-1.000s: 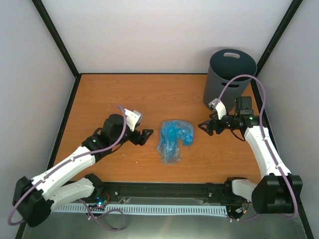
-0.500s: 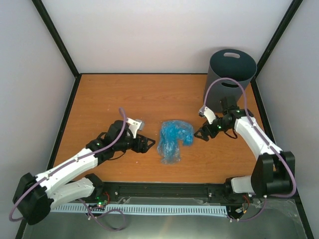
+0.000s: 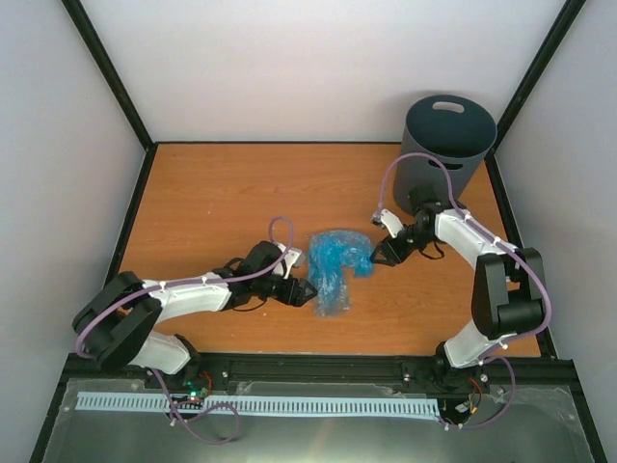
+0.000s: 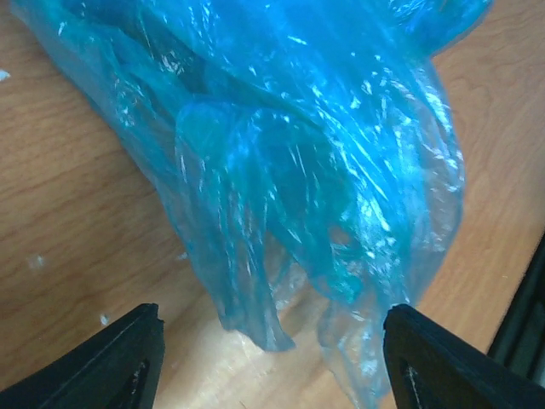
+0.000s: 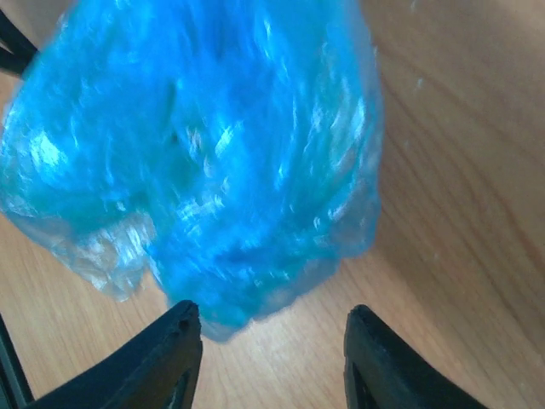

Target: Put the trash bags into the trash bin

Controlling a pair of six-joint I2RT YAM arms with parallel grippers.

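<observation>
The trash bag is a crumpled, glossy light-blue plastic heap lying on the wooden table at mid-centre. My left gripper sits at its lower-left edge. In the left wrist view its fingers stand wide apart, and the bag's loose lower folds hang just between them, not pinched. My right gripper is against the bag's right side. In the right wrist view it is open, with the bag's tip next to the left finger. The dark grey trash bin stands at the back right.
White walls with black corner posts close in the table on three sides. A black rail runs along the near edge between the arm bases. The right arm's purple cable loops in front of the bin.
Both arms have reached in toward the bag, the left from the left and the right from the right. Both grippers now sit at its edges, and the right jaws have narrowed.
</observation>
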